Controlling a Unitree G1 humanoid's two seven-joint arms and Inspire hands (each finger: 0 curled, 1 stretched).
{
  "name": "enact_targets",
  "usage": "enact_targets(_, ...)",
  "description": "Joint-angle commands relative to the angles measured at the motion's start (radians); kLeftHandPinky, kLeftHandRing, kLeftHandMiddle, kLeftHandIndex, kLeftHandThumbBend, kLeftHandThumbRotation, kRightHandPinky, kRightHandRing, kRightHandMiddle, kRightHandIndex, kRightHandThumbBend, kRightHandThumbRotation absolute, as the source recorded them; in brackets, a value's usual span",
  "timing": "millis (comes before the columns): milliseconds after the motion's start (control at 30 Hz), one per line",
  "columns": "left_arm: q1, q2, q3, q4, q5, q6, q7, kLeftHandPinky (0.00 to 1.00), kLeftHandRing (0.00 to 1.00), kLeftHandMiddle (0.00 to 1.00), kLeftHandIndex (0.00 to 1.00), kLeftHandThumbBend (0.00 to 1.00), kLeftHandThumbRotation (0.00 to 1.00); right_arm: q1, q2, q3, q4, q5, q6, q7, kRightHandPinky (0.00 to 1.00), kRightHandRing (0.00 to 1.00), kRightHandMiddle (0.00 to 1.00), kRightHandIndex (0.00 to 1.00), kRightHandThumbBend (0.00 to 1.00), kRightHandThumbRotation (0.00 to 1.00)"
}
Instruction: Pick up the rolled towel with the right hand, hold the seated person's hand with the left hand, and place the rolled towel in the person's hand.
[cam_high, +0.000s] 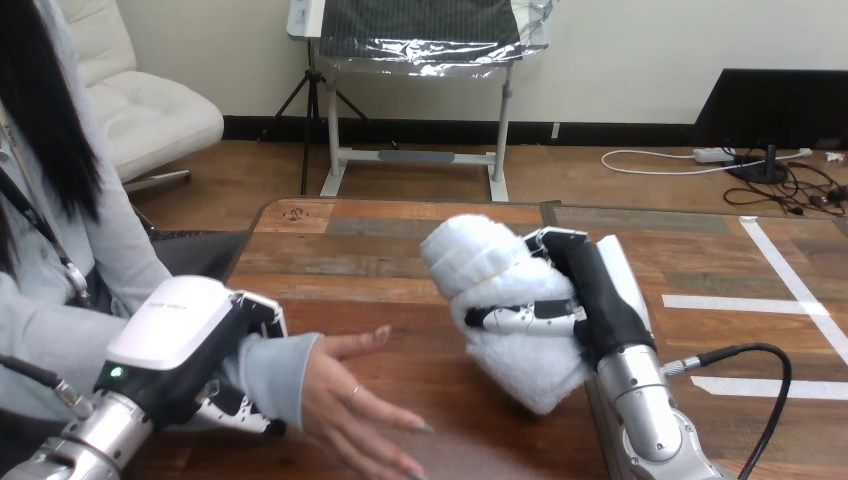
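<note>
White terry cloth, thick and fluffy, makes up the towel (483, 258). It is rolled into a fat bundle with rounded ends and tilts, its upper end leaning towards the view's left. The nap is soft and looped, and a fold line crosses the upper end.

The right hand (603, 292) grasps the towel from the right side, over the middle of the table (400, 228). Its black palm presses against the roll, and a black-and-white jointed finger (525, 319) wraps across the front and sinks into the pile. Whether the lower end of the towel touches the wood, I cannot tell.

The table is made of brown planks with a visible grain and a dull sheen.

The left hand (190, 345) lies over the person's wrist at the view's left, with its smooth white shell on top. Its fingers (238, 412) curl under the grey sleeve (275, 372), so it clasps the wrist.

The person's hand (352, 395) is held above the table with its fingers spread and pointing right. It is near the towel but apart from it.
</note>
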Motion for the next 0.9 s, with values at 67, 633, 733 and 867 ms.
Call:
enact_targets(67,-0.107,-0.023,0.063,-0.193,-0.073,-0.069,0.021,0.27,0.30,0.34,0.36,1.00,0.09,-0.074,0.010,0.025,-0.018,-0.014,0.011,-0.028,0.29,0.33,0.45,0.44,0.77,0.00)
enact_targets(633,-0.113,-0.033,0.069,-0.215,-0.091,-0.077,-0.006,0.27,0.28,0.33,0.36,1.00,0.11,-0.067,0.015,0.080,-0.010,-0.064,0.046,-0.068,0.29,0.33,0.44,0.44,0.78,0.00)
enact_targets(733,-0.115,-0.036,0.070,-0.214,-0.094,-0.080,-0.013,0.27,0.28,0.33,0.36,1.00,0.11,-0.065,0.016,0.092,-0.011,-0.074,0.046,-0.077,0.29,0.33,0.44,0.44,0.79,0.00)
enact_targets(867,-0.119,-0.040,0.070,-0.209,-0.096,-0.088,-0.017,0.26,0.28,0.33,0.37,1.00,0.12,-0.065,0.018,0.104,-0.013,-0.084,0.051,-0.082,0.29,0.33,0.44,0.44,0.79,0.00)
